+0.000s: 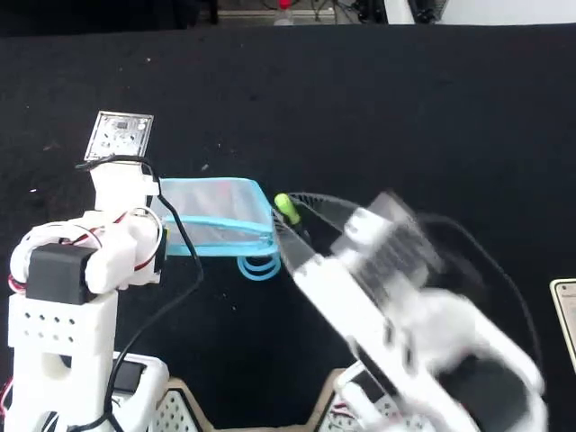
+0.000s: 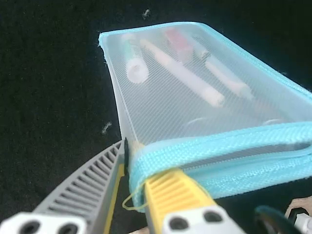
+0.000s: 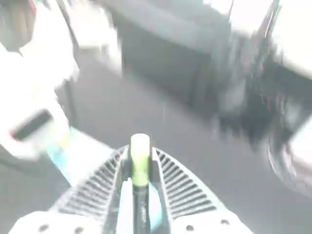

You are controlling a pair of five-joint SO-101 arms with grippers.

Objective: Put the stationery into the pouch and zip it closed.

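1. Because my right arm [image 1: 405,297] shows as a smear in the high view, its outline is hard to make out; the background in its wrist view is just as blurred.
2. My right claw [image 3: 140,157] is clenched on a green-capped pen [image 3: 140,168], just beside the right end of the pouch [image 1: 216,216].
3. My left claw [image 2: 131,151] is clamped on the pouch's blue zip edge [image 2: 229,151] at a corner, and my left arm [image 1: 90,261] covers that end from above.
4. Through the mesh I see a white pen [image 2: 180,73], a capped marker [image 2: 134,66] and a red item [image 2: 178,41].
5. I cannot tell whether the zip is open.
6. A blue loop [image 1: 259,267] lies against the pouch on the black table [image 1: 405,108]; a pale object [image 1: 565,310] is cut off at the right edge.
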